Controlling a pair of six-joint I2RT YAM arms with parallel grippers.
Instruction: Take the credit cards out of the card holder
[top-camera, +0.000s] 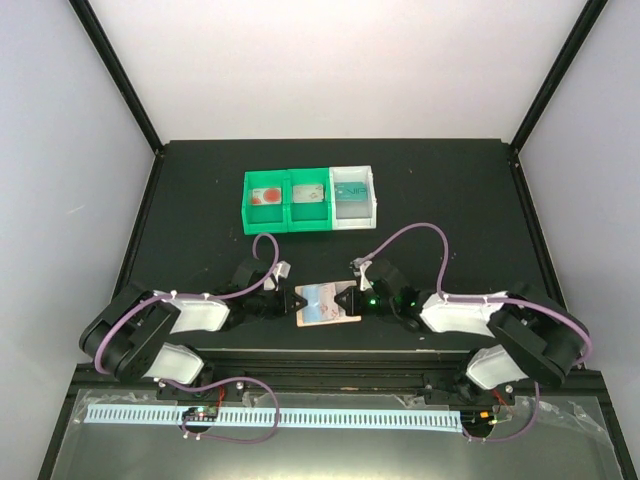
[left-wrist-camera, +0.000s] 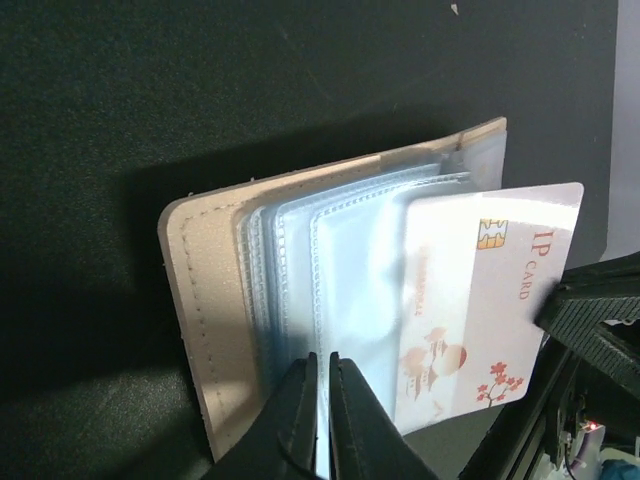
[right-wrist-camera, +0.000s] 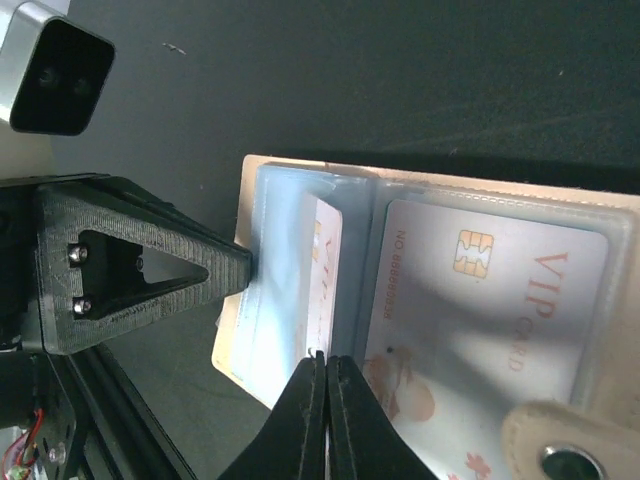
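Open card holder (top-camera: 327, 306) flat on the black table (top-camera: 200, 230). Left gripper (top-camera: 292, 296) touching the holder's left edge, right gripper (top-camera: 347, 298) over its right part. Behind the holder, well apart: two green bins (top-camera: 268, 224) and one white bin (top-camera: 356, 222) in a row, a credit card (top-camera: 267, 197) in each.

A tan leather-like folding card holder (top-camera: 327, 305) lies open at the near middle of the table (top-camera: 200, 200), its pale blue clear sleeves fanned. A white chip card with red blossoms (left-wrist-camera: 480, 300) sticks partway out of one sleeve. A white VIP card (right-wrist-camera: 490, 310) sits fully sleeved. Farther back, in the plastic bins (top-camera: 290, 224), lie a white-and-red card (top-camera: 266, 196), a grey card (top-camera: 309, 194) and a teal card (top-camera: 351, 192).
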